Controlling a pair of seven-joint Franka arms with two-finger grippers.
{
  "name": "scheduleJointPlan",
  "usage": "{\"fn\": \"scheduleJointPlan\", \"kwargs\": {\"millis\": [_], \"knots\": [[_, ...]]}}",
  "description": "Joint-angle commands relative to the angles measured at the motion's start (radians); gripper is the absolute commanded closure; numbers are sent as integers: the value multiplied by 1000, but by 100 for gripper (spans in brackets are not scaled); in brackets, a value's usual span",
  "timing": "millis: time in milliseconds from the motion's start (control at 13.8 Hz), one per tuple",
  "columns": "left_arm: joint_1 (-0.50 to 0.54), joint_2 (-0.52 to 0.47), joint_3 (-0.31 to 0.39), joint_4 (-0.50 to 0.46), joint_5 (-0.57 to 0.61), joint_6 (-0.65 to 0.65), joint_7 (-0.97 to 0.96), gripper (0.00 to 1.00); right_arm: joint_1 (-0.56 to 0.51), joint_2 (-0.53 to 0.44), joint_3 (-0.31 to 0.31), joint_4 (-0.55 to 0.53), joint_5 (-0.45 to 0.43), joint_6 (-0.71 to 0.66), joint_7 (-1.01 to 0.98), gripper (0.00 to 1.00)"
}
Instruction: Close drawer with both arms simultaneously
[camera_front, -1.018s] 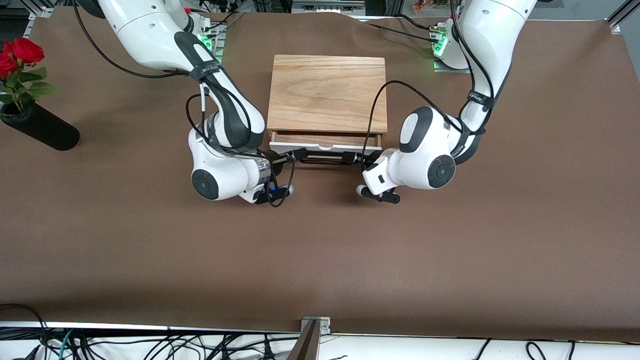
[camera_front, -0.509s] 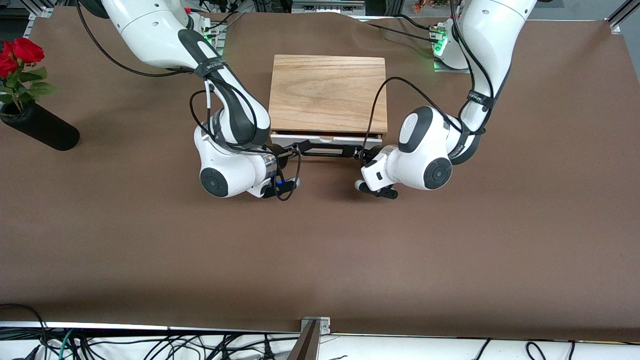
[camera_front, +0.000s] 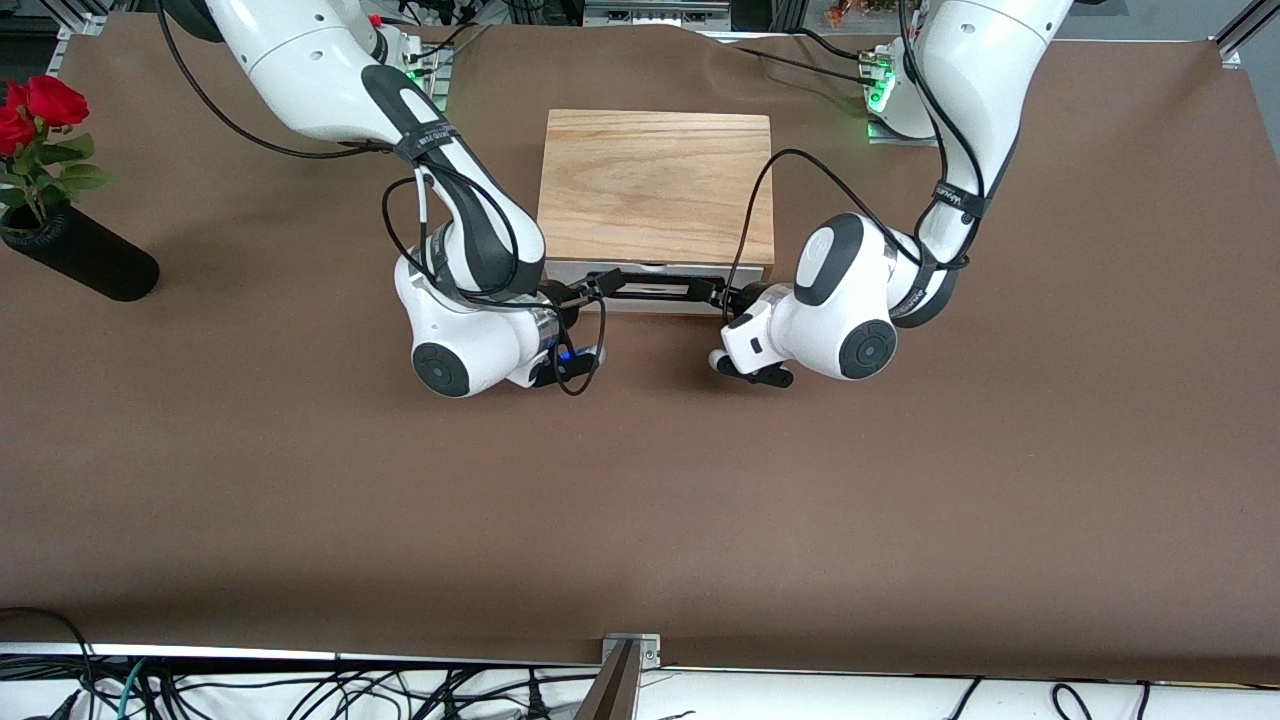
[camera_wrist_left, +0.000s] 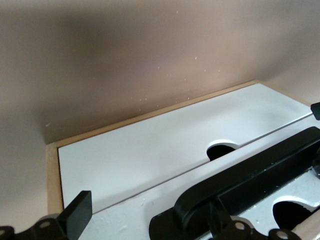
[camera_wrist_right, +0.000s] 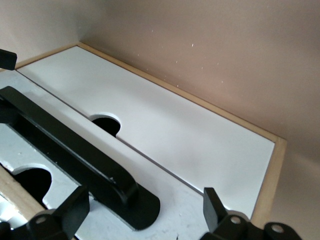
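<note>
The drawer's white front (camera_front: 570, 270) sits almost flush in the light oak box (camera_front: 655, 185); none of its reddish inside shows. Its black bar handle (camera_front: 655, 291) runs along the front. My right gripper (camera_front: 600, 285) is open at the handle's end toward the right arm, and my left gripper (camera_front: 715, 293) is open at the other end. In the right wrist view the open gripper (camera_wrist_right: 145, 207) straddles the handle's end (camera_wrist_right: 75, 150) close against the drawer front (camera_wrist_right: 190, 215). In the left wrist view the open gripper (camera_wrist_left: 150, 225) straddles the handle (camera_wrist_left: 240, 190) at the drawer front (camera_wrist_left: 145, 207).
A plain white panel (camera_wrist_left: 150, 150) lies below the drawer, also in the right wrist view (camera_wrist_right: 175, 125). A black vase (camera_front: 85, 262) with red roses (camera_front: 40, 105) lies at the right arm's end of the brown table (camera_front: 640, 500). Cables hang along the table's near edge.
Both grippers have moved toward the box with the handle between their fingers. The drawer has slid in, and the wood inside it no longer shows.
</note>
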Motion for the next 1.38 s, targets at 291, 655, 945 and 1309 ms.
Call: {"fn": "scheduleJointPlan", "kwargs": {"millis": [291, 655, 945, 1309], "knots": [[11, -20, 4, -31, -29, -32, 3, 0, 3, 17, 13, -3, 1, -63, -5, 0], [49, -74, 7, 3, -7, -62, 12, 0, -7, 16, 11, 10, 27, -37, -59, 0], [130, -103, 14, 142, 62, -200, 13, 0, -10, 16, 10, 64, 29, 95, -71, 0], [210, -146, 15, 291, 206, -338, 16, 0, -17, 6, -47, 187, -4, 135, -71, 0]]}}
